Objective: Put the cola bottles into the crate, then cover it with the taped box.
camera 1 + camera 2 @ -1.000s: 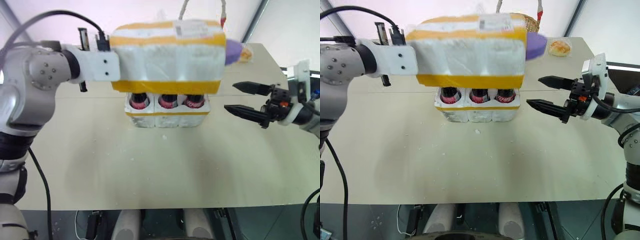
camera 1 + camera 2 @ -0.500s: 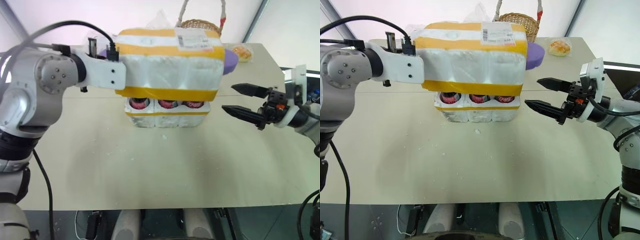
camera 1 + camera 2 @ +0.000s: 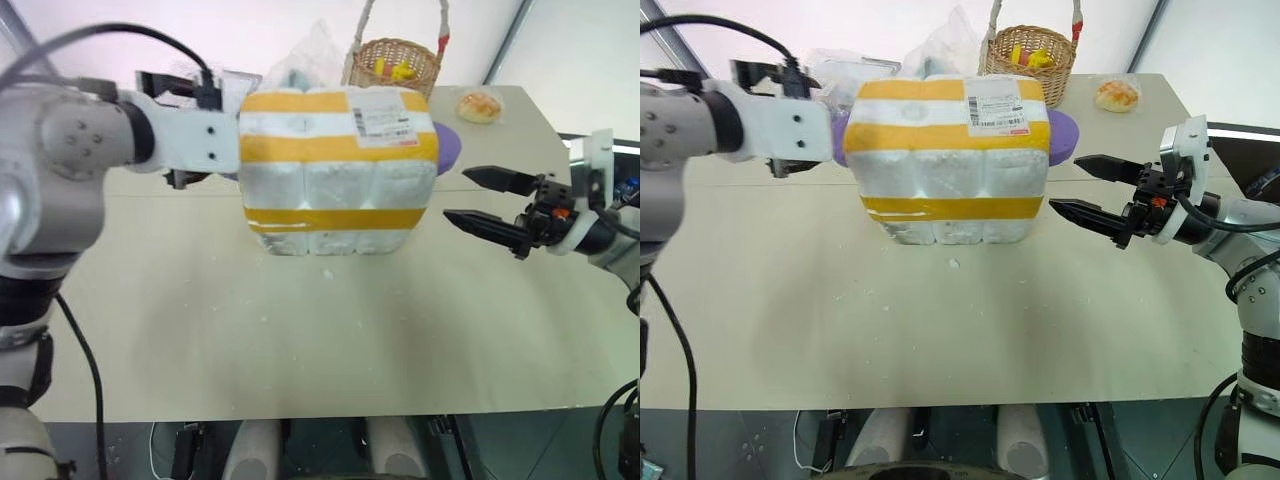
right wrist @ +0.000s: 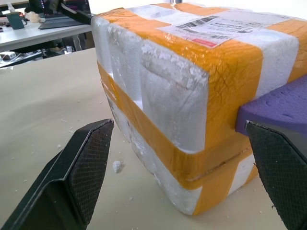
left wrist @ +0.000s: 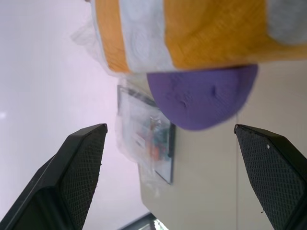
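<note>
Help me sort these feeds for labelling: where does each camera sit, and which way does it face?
Left and right eye views: head, looking forward and down at the table; both arms show.
Left wrist view: along the open left gripper, toward the purple object.
Right wrist view: along the open right gripper, toward the taped box.
Shared: all four show the taped box.

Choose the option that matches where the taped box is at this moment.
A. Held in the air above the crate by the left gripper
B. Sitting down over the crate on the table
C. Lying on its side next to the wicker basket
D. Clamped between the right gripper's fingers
B: the taped box sits down over the crate, whose base shows beneath it, and both open grippers, left and right, are clear of it.
</note>
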You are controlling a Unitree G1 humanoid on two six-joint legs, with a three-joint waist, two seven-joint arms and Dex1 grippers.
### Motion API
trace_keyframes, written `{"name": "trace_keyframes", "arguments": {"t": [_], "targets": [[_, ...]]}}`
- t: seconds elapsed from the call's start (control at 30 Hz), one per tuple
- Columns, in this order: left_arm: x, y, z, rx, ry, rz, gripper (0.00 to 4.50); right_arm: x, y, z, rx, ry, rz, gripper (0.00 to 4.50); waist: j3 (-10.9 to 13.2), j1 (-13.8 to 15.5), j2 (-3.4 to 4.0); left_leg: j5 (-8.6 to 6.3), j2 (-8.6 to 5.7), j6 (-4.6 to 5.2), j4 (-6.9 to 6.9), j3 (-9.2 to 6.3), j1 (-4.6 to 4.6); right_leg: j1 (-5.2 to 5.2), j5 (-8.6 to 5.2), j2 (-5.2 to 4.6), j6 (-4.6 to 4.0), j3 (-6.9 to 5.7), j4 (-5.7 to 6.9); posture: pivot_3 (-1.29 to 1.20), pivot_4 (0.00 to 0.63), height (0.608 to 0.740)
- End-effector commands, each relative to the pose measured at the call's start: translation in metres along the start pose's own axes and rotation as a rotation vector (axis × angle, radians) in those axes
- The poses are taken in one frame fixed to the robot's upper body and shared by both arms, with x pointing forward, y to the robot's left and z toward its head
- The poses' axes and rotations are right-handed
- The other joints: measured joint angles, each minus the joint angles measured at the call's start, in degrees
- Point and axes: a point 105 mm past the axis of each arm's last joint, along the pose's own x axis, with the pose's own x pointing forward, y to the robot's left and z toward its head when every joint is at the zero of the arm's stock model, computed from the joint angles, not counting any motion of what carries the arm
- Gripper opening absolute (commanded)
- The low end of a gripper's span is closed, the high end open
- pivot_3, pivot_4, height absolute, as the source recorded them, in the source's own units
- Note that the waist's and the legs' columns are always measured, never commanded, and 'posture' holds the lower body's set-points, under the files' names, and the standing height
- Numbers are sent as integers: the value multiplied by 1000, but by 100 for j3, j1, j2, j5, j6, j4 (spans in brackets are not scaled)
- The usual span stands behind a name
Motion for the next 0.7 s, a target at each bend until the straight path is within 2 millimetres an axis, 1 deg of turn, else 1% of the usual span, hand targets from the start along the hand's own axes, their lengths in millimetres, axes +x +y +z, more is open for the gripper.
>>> {"name": "trace_keyframes", "arguments": {"t": [0.03, 0.1, 0.17, 0.27, 0.3, 0.37, 0.4, 0.47, 0.53, 0.6, 0.7], "targets": [[-21, -8, -6, -37, -5, -53, 4429, -2, -3, 14, -46, -41, -11, 4500, 0, 7, 0, 0, 1, 0, 0, 0, 0, 0, 0, 0, 0, 0, 0, 0, 150, 737], [-26, -17, -8, -60, -15, -104, 4429, -3, -5, 14, -47, -36, -13, 4500, 0, 13, 0, 0, 1, 0, 2, 0, -1, 1, 0, 0, 0, 0, -1, 0, 150, 737], [-31, -31, -7, -105, -54, -181, 4429, -3, -6, 15, -49, -30, -14, 4500, 0, 19, 0, 0, 1, 0, 3, 0, -2, 2, 0, 0, 0, 0, -3, 0, 150, 737], [-42, -54, 2, -371, -203, -339, 4429, -3, -8, 17, -55, -18, -9, 4500, 0, 24, 0, 0, 1, 0, 3, -1, -2, 4, -1, 0, -1, -1, -3, 0, 150, 737], [-46, -58, 5, -499, -285, -387, 4429, -4, -9, 18, -60, -13, -7, 4500, 0, 23, 0, 0, 1, 0, 2, -1, -1, 4, -1, 0, -1, -1, -3, 0, 150, 737], [-54, -61, 6, -669, -427, -447, 4429, -6, -10, 21, -69, -2, -3, 4500, 1, 20, 1, 0, 1, 0, 4, -2, 0, 4, -1, 0, -1, -1, -2, 0, 150, 737], [-58, -61, 1, -751, -489, -468, 4429, -8, -11, 22, -74, 7, -2, 4500, 1, 14, 1, 0, 2, 0, 4, -2, 0, 4, -1, 0, -1, -1, -2, 0, 150, 737], [-64, -57, -16, -927, -587, -477, 4429, -13, -14, 23, -81, 29, -2, 4500, 1, 10, 1, 0, 2, 0, 3, -2, 3, 4, -1, 0, -1, -2, -1, 0, 150, 737], [-66, -51, -35, -1088, -641, -459, 4429, -18, -16, 23, -84, 53, 5, 4500, 1, 1, 1, 0, 2, 0, 3, -1, 6, 4, -1, 1, -1, -2, 0, 0, 150, 737], [-68, -43, -53, -1210, -684, -424, 4429, -24, -18, 21, -84, 82, 13, 4500, 1, 0, 1, 0, 3, 0, 2, 0, 13, 10, -1, 1, -1, -2, -1, 0, 150, 737], [-71, -33, -72, -1314, -725, -382, 4429, -29, -23, 17, -77, 108, 16, 4500, 1, 2, 1, 0, 3, 0, 2, 0, 15, 13, -1, 1, -1, -2, -1, 0, 150, 737]]}}
